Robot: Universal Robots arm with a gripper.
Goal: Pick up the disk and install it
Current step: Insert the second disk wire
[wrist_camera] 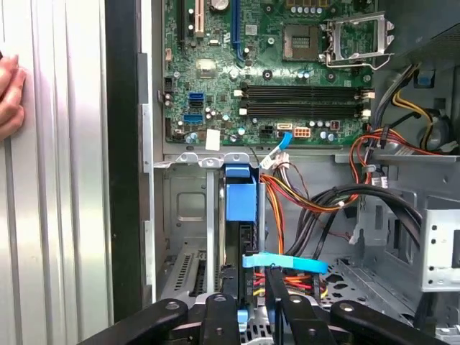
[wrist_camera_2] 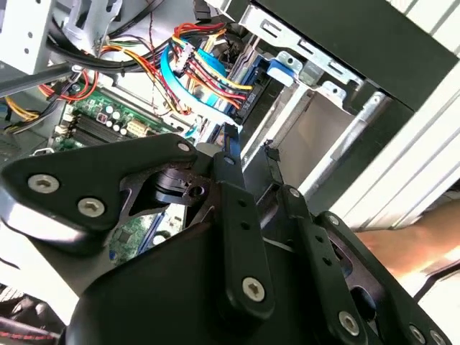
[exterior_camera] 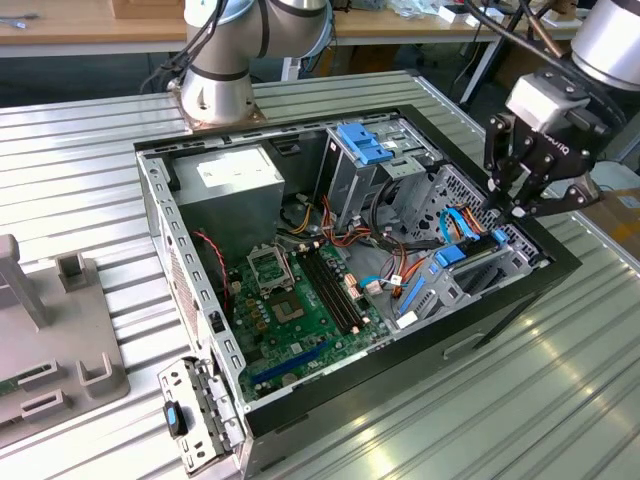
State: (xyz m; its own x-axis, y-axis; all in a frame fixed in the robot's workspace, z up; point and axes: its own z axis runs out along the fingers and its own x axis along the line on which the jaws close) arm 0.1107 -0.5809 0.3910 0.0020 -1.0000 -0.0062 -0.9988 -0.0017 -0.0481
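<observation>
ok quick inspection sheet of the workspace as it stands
surface: ribbed metal table under an open computer case
job's things: disk edge-on in the drive cage by the case wall, blue rail showing
clutter: grey fixture at the exterior view's left
grippers: end effector over the drive cage, fingers straddling the disk
cables: bundle beside the disk
surroundings: a hand rests on the table
</observation>
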